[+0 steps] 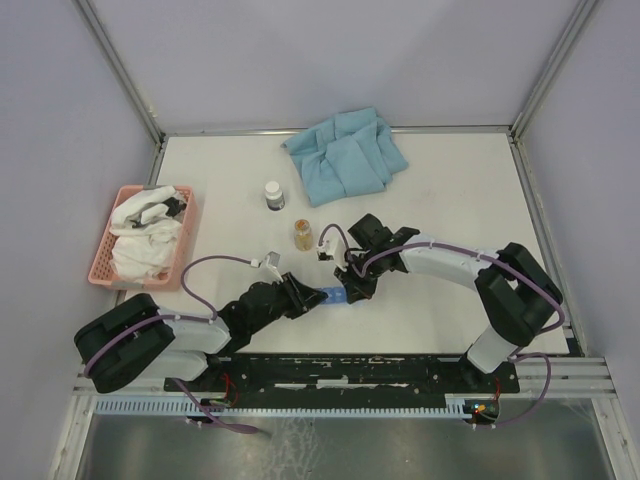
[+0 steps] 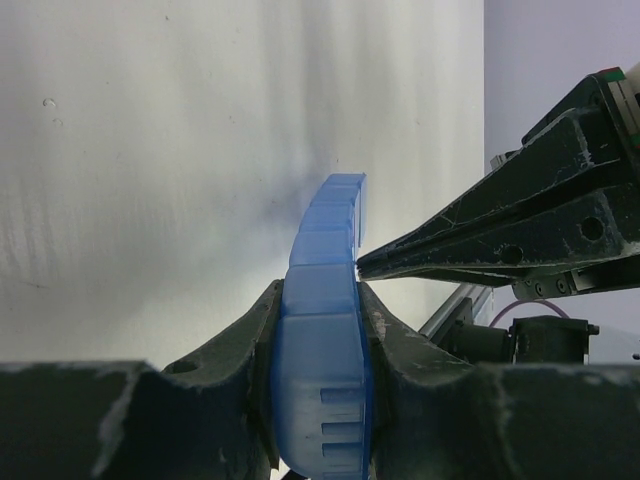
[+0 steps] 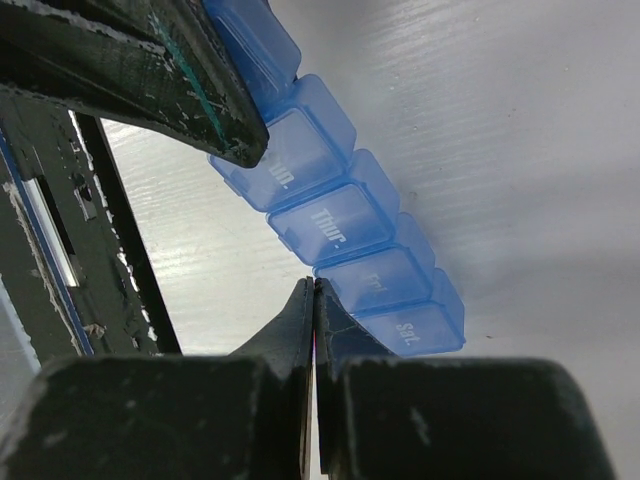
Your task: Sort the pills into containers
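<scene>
I see the white worktop [image 1: 450,190] filling the frame between grey walls. The left arm [image 1: 190,330] lies low along the near edge and reaches toward the middle; the right arm [image 1: 450,262] bends in from the near right corner to meet it.

A crumpled blue cloth [image 1: 345,157] lies at the far edge, about mid-width. A pink basket [image 1: 100,262] sits at the left edge with white cloths [image 1: 145,240] in it. A white-capped bottle [image 1: 274,195] stands upright between the cloth and the arms; an amber bottle [image 1: 302,234] stands just beside it, nearer to me.

The left gripper [image 1: 305,293] [image 2: 320,300] pinches one end of the pill-organiser strip [image 1: 333,296] [image 2: 325,340] [image 3: 330,225], one finger on each long side. The strip lies near the near edge, about mid-width, between the two grippers.

The right gripper [image 1: 352,290] [image 2: 362,265] [image 3: 313,288] has its fingers pressed together with nothing between them. Its tip touches the long side of the strip, partway along.

In the right wrist view that tip sits at the edge of the compartments [image 3: 375,280], about where "Thur." meets "Fri"; "Sat." is the end one.
</scene>
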You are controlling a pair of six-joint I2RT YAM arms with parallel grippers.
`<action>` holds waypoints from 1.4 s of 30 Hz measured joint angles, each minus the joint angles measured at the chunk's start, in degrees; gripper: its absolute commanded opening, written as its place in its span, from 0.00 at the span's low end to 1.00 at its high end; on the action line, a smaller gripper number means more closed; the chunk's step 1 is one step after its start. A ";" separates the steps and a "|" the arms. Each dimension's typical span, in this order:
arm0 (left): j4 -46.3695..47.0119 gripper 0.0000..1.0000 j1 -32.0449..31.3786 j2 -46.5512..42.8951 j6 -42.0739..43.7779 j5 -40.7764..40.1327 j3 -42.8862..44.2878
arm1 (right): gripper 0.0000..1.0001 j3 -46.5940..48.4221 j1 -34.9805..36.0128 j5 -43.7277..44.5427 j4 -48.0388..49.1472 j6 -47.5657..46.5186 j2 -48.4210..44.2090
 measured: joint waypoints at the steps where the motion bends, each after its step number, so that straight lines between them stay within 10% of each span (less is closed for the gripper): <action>1: 0.00 0.03 0.00 0.00 0.00 -0.02 0.00 | 0.01 0.07 0.02 0.15 -0.02 0.31 -0.02; 7: 0.83 0.03 -0.02 -0.13 -0.02 0.20 -0.07 | 0.04 0.66 -2.34 -2.47 -1.68 -1.20 -1.07; 14: -0.48 0.03 0.22 -2.25 0.00 0.26 -0.17 | 0.73 0.87 -5.95 -4.63 -5.05 -10.69 -9.25; 20: -1.84 0.03 0.26 -5.33 0.00 0.87 -0.17 | 0.92 -5.35 -5.77 -1.68 -1.09 -20.57 -14.56; 42: -4.04 0.03 0.26 -15.47 -0.07 3.32 -0.70 | 0.73 -16.11 -5.77 -3.74 10.45 -29.29 -24.13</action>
